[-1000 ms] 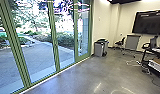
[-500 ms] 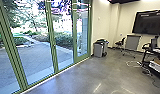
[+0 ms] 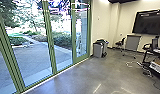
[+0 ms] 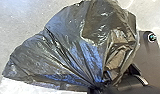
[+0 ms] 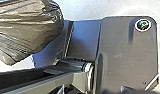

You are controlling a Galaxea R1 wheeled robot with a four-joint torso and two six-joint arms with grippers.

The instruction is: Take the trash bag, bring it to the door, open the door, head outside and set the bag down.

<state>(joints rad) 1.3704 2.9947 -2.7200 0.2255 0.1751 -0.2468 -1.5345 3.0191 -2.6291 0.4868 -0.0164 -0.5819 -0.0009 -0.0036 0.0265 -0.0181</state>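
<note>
The dark, shiny trash bag (image 4: pixel 68 47) hangs over the floor in the left wrist view. Its gathered neck runs into my left gripper (image 4: pixel 97 88), which is shut on it. Part of the same bag (image 5: pixel 26 30) shows in the right wrist view, beside the robot's own base plate. How my right gripper stands cannot be made out. In the head view, a narrow green-framed glass door (image 3: pixel 81 32) stands at the far end of the glass wall, near the pale wall.
Tall glass panes with green posts (image 3: pixel 51 45) line the left; a paved yard (image 3: pixel 33 60) lies beyond. Grey bins (image 3: pixel 99 48) stand past the door. A chair (image 3: pixel 120 43), a grey cabinet (image 3: pixel 132 42) and a desk (image 3: pixel 156 51) with cables are farther right.
The head view has shifted slightly as the robot moves: the near green posts sit farther left and the bins lie a little closer. No arm change can be seen.
</note>
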